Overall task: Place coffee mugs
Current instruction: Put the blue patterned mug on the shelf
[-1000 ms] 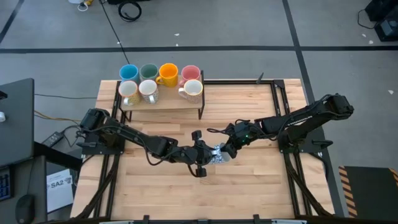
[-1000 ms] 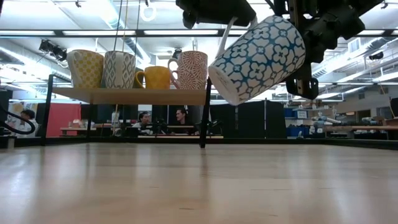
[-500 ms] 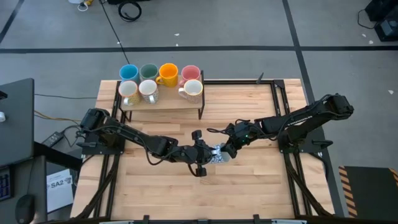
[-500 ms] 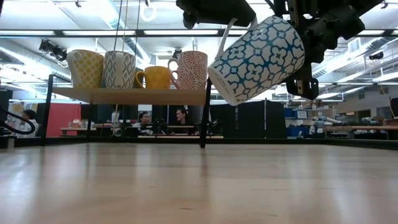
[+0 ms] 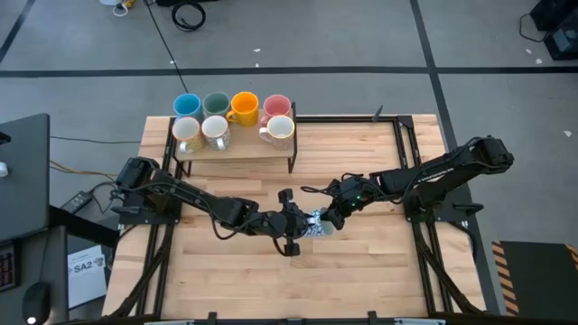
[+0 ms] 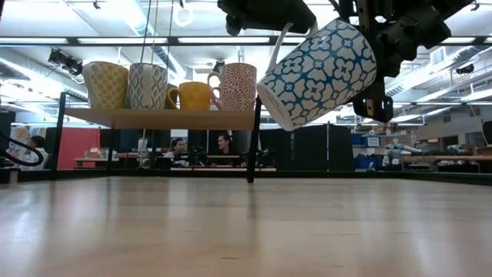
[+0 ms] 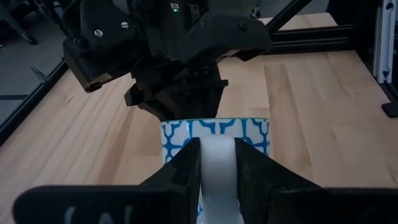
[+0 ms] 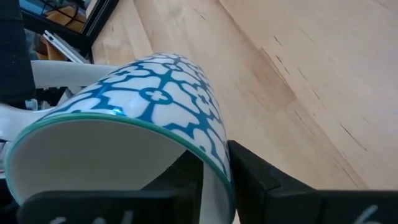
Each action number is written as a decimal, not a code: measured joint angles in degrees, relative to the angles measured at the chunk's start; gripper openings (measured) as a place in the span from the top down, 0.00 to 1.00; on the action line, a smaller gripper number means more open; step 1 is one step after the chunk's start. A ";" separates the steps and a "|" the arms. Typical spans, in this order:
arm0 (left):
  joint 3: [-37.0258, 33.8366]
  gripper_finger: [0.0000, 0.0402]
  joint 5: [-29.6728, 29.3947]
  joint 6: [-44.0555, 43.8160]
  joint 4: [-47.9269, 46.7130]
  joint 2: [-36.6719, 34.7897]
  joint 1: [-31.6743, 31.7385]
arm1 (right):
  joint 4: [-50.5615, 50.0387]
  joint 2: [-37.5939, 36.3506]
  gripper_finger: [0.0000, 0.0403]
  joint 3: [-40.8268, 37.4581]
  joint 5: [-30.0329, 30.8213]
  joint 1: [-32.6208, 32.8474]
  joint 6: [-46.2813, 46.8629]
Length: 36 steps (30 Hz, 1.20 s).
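**Mid-table, a patterned mug held between two grippers**

Near the centre of the high view, both arms meet over the wooden table. A white mug with a blue floral pattern hangs tilted in the air, clear of the tabletop, in the upper right of the low view. The left gripper is clenched on the mug's white handle, one finger on each side of it. The right gripper straddles the mug's rim, one finger inside and one outside the wall; its fingers sit just beside the wall, and whether they press it or have let go cannot be told.

At the upper left of the high view, seven other mugs stand on a small raised shelf: blue, dark green, orange-yellow and pink in the far row, three pale ones in the near row.

People sit in the room behind, in the low view's middle distance.
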 joint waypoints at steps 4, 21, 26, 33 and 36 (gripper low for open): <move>-0.01 0.80 -0.08 -0.21 -0.02 0.00 -0.15 | 0.18 -0.01 0.77 0.04 0.00 0.04 -0.02; -0.04 0.80 0.08 -1.84 -1.51 -0.50 -0.17 | 1.33 -0.48 0.67 0.07 -0.91 -0.03 -3.13; -0.04 0.80 -0.23 -1.88 -1.86 -0.81 -0.43 | -0.31 -3.51 0.67 0.07 -1.39 -1.09 -5.18; -0.04 0.80 0.11 -2.01 -2.81 -0.74 -0.41 | -5.12 -9.96 0.67 0.09 -1.99 -2.86 -8.78; -0.04 0.80 0.05 -2.01 -2.60 -0.74 -0.41 | -7.30 -12.84 0.67 0.09 -1.97 -3.42 -10.26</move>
